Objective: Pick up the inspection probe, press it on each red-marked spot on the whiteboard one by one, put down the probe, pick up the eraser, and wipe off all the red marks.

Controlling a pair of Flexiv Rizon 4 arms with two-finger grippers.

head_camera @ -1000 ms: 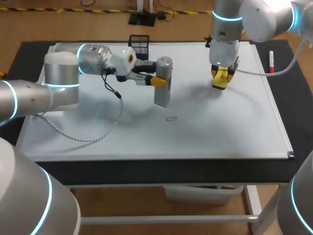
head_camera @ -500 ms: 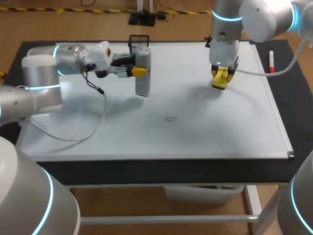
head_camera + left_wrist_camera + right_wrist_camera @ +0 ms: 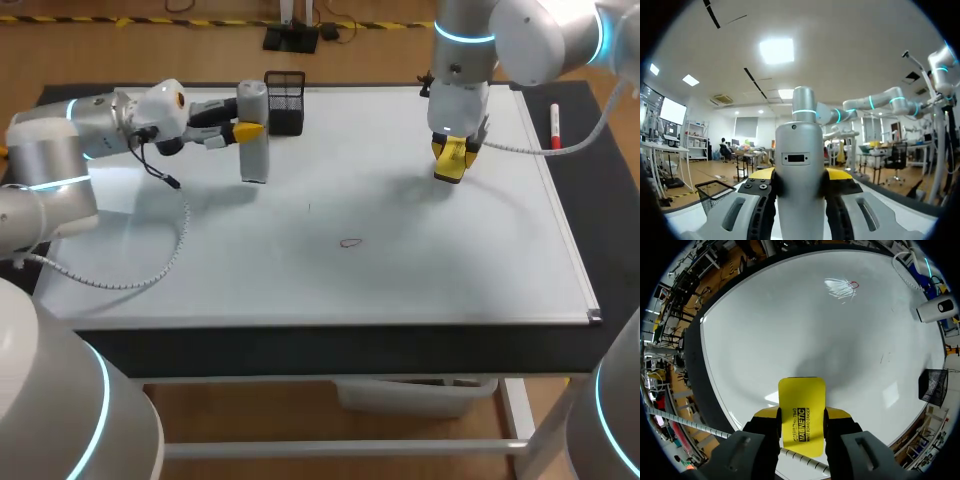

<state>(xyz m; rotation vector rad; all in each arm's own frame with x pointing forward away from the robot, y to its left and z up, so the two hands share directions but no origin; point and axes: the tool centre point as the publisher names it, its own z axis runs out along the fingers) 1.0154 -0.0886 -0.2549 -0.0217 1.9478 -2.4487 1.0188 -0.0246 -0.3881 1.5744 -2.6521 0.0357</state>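
Note:
My left gripper [image 3: 243,131] is shut on the grey inspection probe [image 3: 253,140], holding it upright over the whiteboard's [image 3: 400,280] back left, beside the black mesh holder [image 3: 285,101]. In the left wrist view the probe [image 3: 800,170] fills the gap between the yellow-tipped fingers [image 3: 842,176]. My right gripper [image 3: 452,160] hangs over the board's back right, shut on the yellow eraser [image 3: 801,405]. One small red mark [image 3: 350,242] shows near the board's middle; the right wrist view has that red mark [image 3: 854,285] far ahead of the eraser.
A red-capped marker [image 3: 555,125] lies off the board's right edge on the black table. The left arm's white cable [image 3: 150,270] loops over the board's left part. A faint dark tick [image 3: 309,208] sits on the board between probe and red mark.
My left arm has carried the probe from the board's middle back and to the left, ending beside the mesh holder. The right arm with the eraser has stayed still.

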